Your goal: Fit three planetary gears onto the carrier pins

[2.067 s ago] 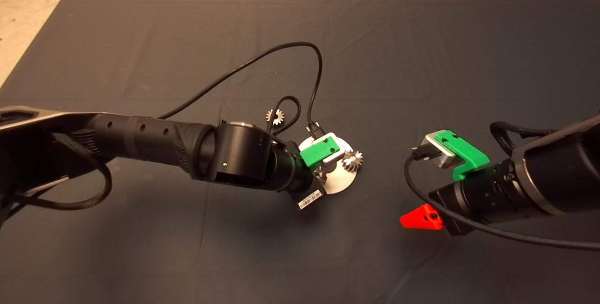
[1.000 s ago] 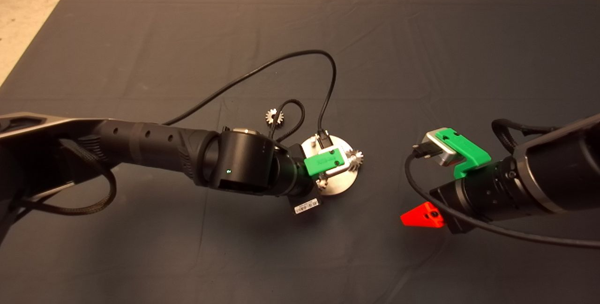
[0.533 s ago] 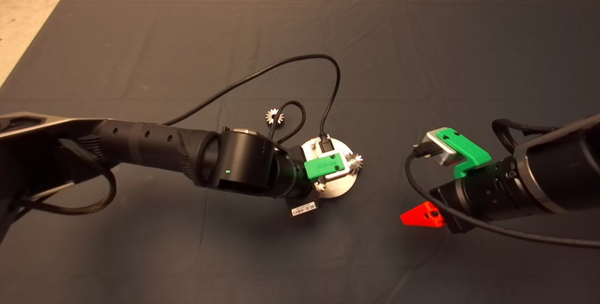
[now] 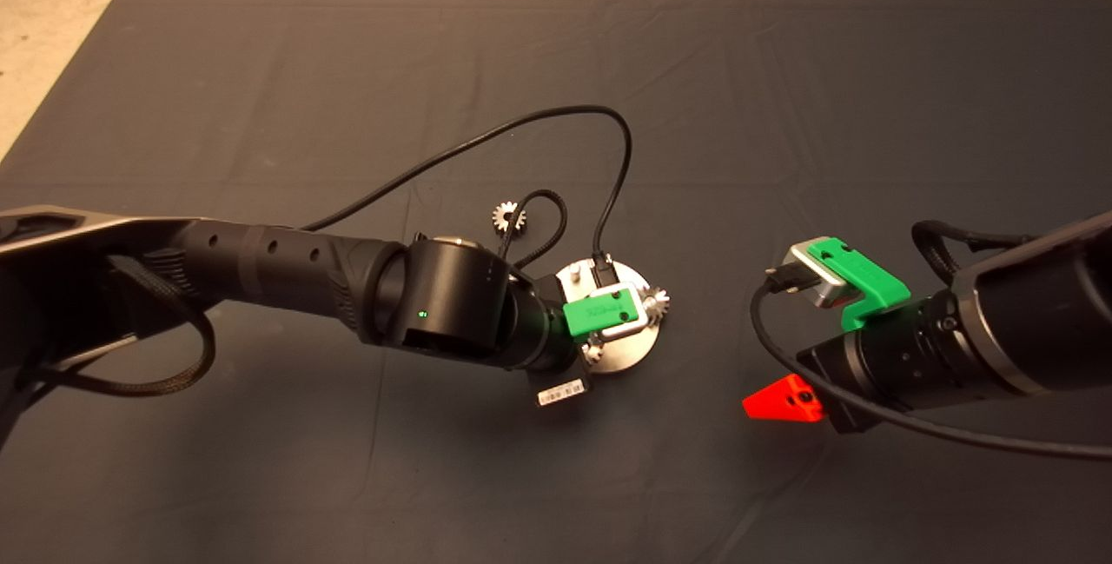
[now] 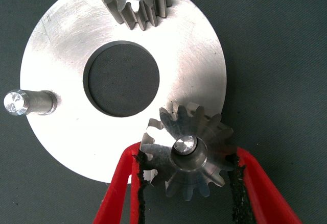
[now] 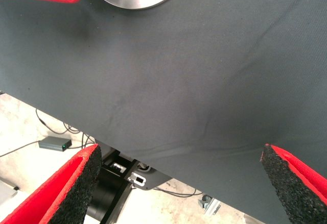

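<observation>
Left claw [image 5: 186, 175] is clamped on a planetary gear [image 5: 188, 155], which has been lowered over the last seconds onto a carrier pin [image 5: 184, 144]. One pin [image 5: 28, 103] remains bare; the last gear [image 4: 507, 216] lies nearby. Right claw [image 6: 184, 183] waits, released.

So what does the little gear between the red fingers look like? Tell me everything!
The gear is small, silvery-grey metal with chunky teeth all round. A shiny pin tip shows through its centre hole, so it sits on a pin at the edge of the round silver disc, a little tilted. The left end effector grips it: the black pads on its red fingers press its teeth on both sides. How far down the pin it sits cannot be seen.
</observation>
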Controlling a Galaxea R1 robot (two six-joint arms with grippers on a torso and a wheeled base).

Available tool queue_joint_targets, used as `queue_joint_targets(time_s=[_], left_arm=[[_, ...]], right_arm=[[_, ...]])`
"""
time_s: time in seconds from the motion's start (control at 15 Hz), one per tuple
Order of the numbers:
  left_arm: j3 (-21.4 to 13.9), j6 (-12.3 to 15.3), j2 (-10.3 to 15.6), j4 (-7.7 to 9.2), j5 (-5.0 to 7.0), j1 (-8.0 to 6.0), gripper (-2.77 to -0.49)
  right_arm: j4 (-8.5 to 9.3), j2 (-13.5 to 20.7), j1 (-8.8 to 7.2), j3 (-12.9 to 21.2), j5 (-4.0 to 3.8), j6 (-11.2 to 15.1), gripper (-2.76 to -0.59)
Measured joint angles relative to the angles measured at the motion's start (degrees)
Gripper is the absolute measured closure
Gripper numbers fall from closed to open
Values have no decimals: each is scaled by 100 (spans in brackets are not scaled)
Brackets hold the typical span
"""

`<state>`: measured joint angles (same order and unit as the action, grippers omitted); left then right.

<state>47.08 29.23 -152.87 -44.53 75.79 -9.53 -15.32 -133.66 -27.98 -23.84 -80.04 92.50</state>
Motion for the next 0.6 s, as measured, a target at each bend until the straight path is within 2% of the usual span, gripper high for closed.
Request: queue_joint_targets(time_s=[0.27,0.4,0.6], left_arm=[[-63,0,37,105,59,-17,-101],[-100,1,113,295,180,-17,-110],[-135,4,127,295,185,-35,-130]], right_arm=[[0,0,0,0,2,0,-234],[0,2,0,0,-2,0,-234],[0,0,0,0,-2,0,-234]])
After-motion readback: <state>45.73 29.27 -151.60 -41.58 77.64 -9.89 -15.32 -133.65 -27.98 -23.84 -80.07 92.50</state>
